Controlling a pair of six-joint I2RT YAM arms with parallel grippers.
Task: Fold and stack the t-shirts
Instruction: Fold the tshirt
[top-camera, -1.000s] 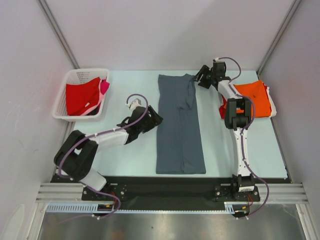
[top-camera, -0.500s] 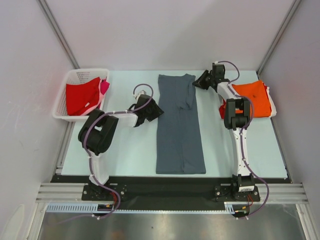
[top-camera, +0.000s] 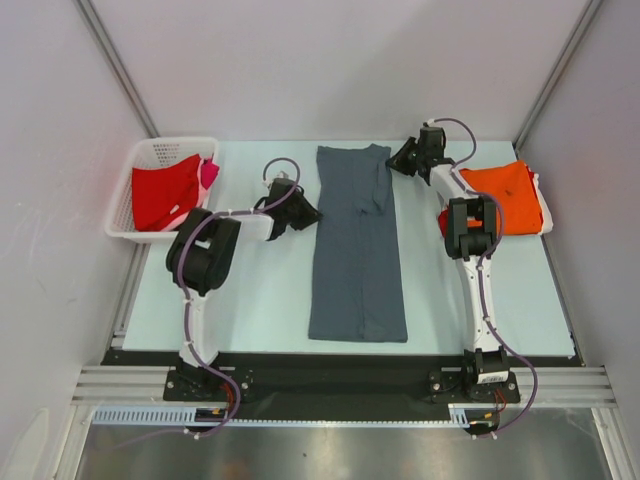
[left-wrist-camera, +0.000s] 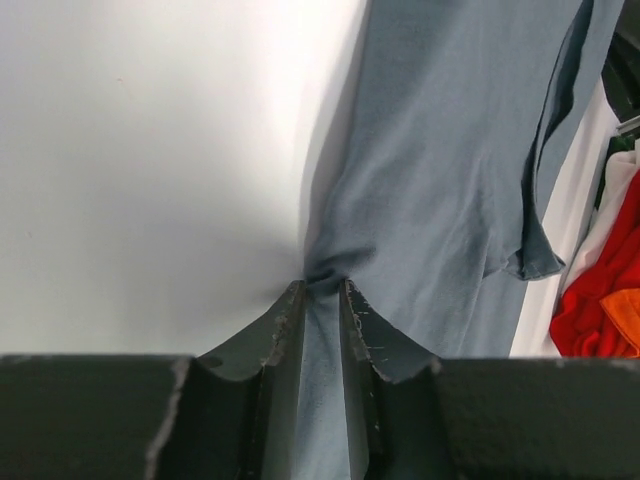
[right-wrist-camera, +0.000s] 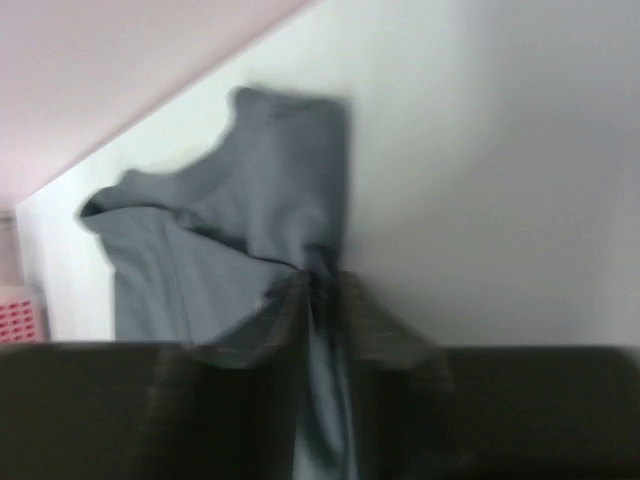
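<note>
In the top external view, the slate-grey t-shirt (top-camera: 357, 250) is seen laid at the centre of the tabletop (top-camera: 255, 290) as a long narrow strip running from twelve to six o'clock, its sleeves already turned in. The left claw (top-camera: 303, 212) is set at the strip's edge toward ten o'clock, and the right claw (top-camera: 398, 160) at its collar corner toward one o'clock. An orange t-shirt (top-camera: 510, 190) is found folded at two o'clock, well apart from the strip, while a red t-shirt (top-camera: 165, 195) and a pink t-shirt (top-camera: 209, 172) are held in the white basket (top-camera: 160, 148) at ten o'clock. In the left wrist view, the left claw is shown clenched on the grey cloth's edge, which is puckered where it is drawn between the fingers (left-wrist-camera: 275, 340). In the right wrist view, which is blurred, the right claw appears closed on a bunched fold of the same shirt just below the neckline; how deep the bite goes cannot be told. The step in hand is judged to be the adjusting of the grey strip, with both grips made. The next move calls for the pinched upper end to be let go by both claws and left lying flat. Stacking on the orange shirt is not yet done.
</note>
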